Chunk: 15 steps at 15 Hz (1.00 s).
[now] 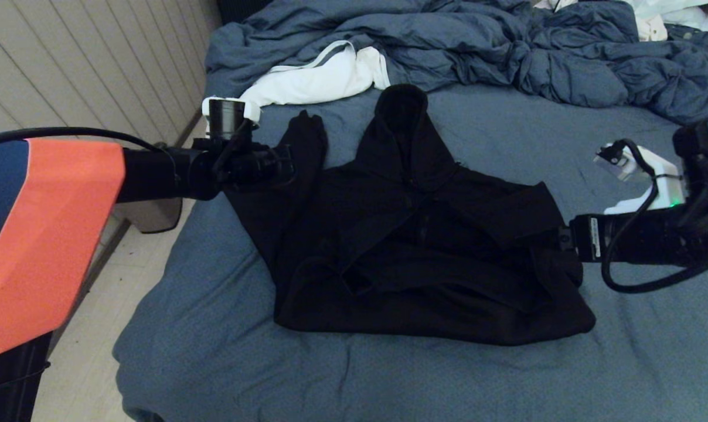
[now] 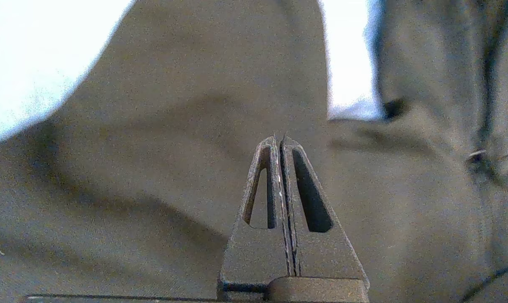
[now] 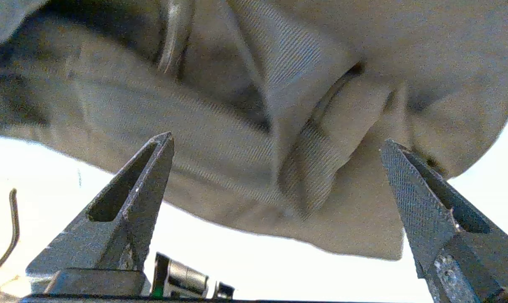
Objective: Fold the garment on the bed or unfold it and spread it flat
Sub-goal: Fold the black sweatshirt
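The black hoodie (image 1: 412,246) lies on the blue-grey bed (image 1: 225,340), hood toward the far end, one sleeve reaching up at its left and its right sleeve folded across the body. My left gripper (image 1: 288,167) hovers over that left sleeve near the shoulder; in the left wrist view the gripper (image 2: 279,141) is shut with nothing between its fingers, and hoodie fabric (image 2: 153,176) fills the background. My right gripper (image 1: 558,240) sits at the hoodie's right edge. There the gripper (image 3: 275,145) is open, its fingers spread over a folded edge of the hoodie (image 3: 245,109).
A rumpled blue-grey duvet (image 1: 506,53) is piled across the far end of the bed. A white cloth with grey stripes (image 1: 319,79) lies beyond the hoodie's left sleeve. The bed's left edge drops to pale floor (image 1: 113,316) beside a panelled wall (image 1: 67,70).
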{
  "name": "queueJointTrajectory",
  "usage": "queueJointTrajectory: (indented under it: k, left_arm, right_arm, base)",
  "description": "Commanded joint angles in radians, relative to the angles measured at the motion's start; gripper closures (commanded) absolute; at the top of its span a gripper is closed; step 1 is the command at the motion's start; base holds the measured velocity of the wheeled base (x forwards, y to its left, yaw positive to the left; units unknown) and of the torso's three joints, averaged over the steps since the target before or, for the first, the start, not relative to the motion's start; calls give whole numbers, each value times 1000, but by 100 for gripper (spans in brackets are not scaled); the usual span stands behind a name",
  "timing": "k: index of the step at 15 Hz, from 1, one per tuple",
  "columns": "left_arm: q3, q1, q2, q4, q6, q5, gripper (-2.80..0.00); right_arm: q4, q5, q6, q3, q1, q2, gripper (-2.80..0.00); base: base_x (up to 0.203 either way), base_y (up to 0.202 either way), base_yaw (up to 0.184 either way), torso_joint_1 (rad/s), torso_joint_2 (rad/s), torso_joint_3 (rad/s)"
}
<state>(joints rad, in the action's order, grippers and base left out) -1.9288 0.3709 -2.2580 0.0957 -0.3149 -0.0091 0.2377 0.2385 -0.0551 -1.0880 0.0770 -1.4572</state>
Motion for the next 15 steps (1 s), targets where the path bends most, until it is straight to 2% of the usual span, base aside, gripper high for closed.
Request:
queueJointTrajectory:
  k: [1, 4, 6, 8, 11, 12, 15]
  left_arm:
    - [11, 0, -14, 2, -3, 0, 0]
    - [43, 23, -28, 31, -9, 22, 0]
    - [64, 47, -28, 108, -2, 91, 0]
    - [64, 77, -25, 150, 6, 131, 0]
    - [60, 87, -27, 147, 13, 135, 0]
    - [63, 90, -29, 138, 13, 135, -280]
    - [40, 106, -34, 137, 14, 142, -280]
  right_arm:
    - [2, 1, 0, 23, 10, 26, -280]
    - [0, 2, 1, 48, 20, 45, -280]
    - [-32, 1, 0, 74, 20, 52, -280]
    - [-88, 1, 1, 104, 18, 55, -280]
    - [-109, 1, 0, 123, 18, 58, -280]
    - [-109, 1, 0, 125, 18, 58, -280]
    - [-109, 1, 0, 125, 18, 58, -280]
  base:
    - [0, 0, 0, 0, 0, 0]
    - [0, 0, 0, 0, 0, 0]
    - [0, 0, 0, 0, 0, 0]
    - [0, 0, 0, 0, 0, 0]
    - [0, 0, 0, 0, 0, 0]
    - [0, 0, 0, 0, 0, 0]
    - [0, 0, 0, 0, 0, 0]
